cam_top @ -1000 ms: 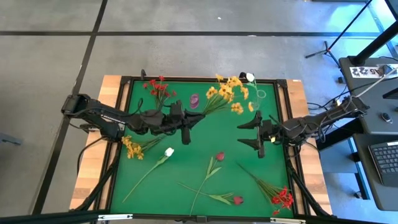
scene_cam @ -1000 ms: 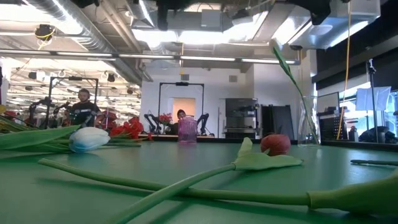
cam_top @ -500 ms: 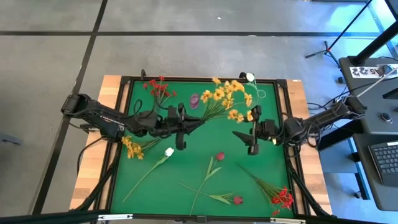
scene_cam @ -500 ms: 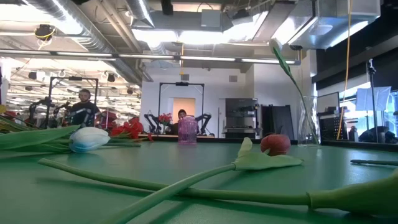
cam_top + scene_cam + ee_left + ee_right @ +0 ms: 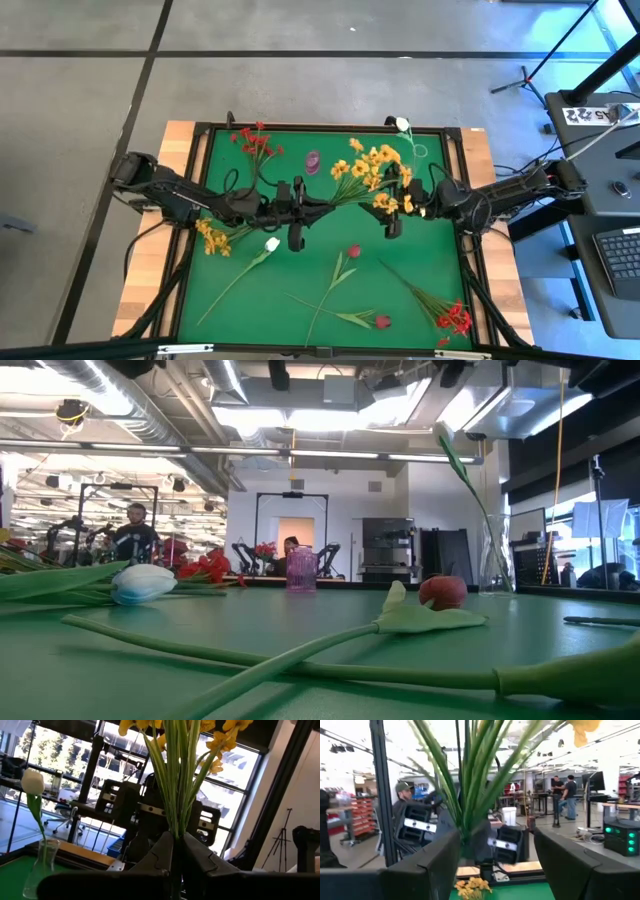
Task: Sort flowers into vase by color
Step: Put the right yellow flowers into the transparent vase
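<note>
Green felt-like counter [image 5: 330, 250] in a black frame. Left end effector [image 5: 303, 205], centre of the high view, is clamped on the stems of a yellow-orange bunch [image 5: 375, 175]; its blossoms fan toward upper right of centre. Left wrist view: fingers [image 5: 162, 855] pinched on a bundle of thin green stems, yellow blooms at the frame's top. Right end effector [image 5: 392, 213], right of centre, has its jaws spread wide around the same bunch, not closed; right wrist view shows stems between the two dark fingers [image 5: 437, 865].

Flower count, high view:
- yellow-orange clusters: 2, the held one and a second yellow cluster [image 5: 212, 236] lying at left-centre.
- red clusters: 2, one red cluster [image 5: 255, 142] at upper left, another red bunch [image 5: 452, 318] at lower right.
- white buds: 2, a white tulip [image 5: 271, 244] lying left of centre, a white bud [image 5: 402, 124] standing in a clear glass vase [image 5: 420, 152] at upper right.
- dark red buds: 2, one dark red tulip [image 5: 352, 251] at centre, a second dark red bud [image 5: 381, 321] at lower centre.

Small pink translucent vase [image 5: 313, 160] at upper centre, ribbed in the low view. Stems long, thin, plastic-looking.
</note>
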Tool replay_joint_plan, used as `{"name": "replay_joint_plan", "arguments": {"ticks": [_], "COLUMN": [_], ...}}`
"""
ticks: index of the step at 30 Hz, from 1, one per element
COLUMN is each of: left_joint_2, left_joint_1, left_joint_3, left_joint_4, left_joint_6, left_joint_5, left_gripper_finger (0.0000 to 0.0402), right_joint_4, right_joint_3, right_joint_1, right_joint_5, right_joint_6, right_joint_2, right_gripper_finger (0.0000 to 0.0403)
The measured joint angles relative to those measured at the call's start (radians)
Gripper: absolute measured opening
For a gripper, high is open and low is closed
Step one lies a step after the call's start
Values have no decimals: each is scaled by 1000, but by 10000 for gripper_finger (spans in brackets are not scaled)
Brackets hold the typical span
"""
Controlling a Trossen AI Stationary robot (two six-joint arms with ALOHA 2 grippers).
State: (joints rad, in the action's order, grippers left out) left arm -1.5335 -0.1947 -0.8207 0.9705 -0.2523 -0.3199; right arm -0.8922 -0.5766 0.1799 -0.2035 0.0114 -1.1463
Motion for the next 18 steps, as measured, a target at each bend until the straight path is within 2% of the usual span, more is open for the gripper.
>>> {"name": "replay_joint_plan", "arguments": {"ticks": [13,18], "left_joint_2": [-52,-57], "left_joint_1": [12,12], "left_joint_3": [0,0], "left_joint_4": [34,31], "left_joint_6": [-8,-9], "left_joint_5": [-3,-3], "left_gripper_finger": [15,15], "right_joint_4": [-59,-81], "right_joint_3": [0,0], "right_joint_1": [2,2], "right_joint_5": [14,15], "right_joint_6": [-7,-7], "right_joint_2": [-17,-17], "right_gripper_finger": [254,225]}}
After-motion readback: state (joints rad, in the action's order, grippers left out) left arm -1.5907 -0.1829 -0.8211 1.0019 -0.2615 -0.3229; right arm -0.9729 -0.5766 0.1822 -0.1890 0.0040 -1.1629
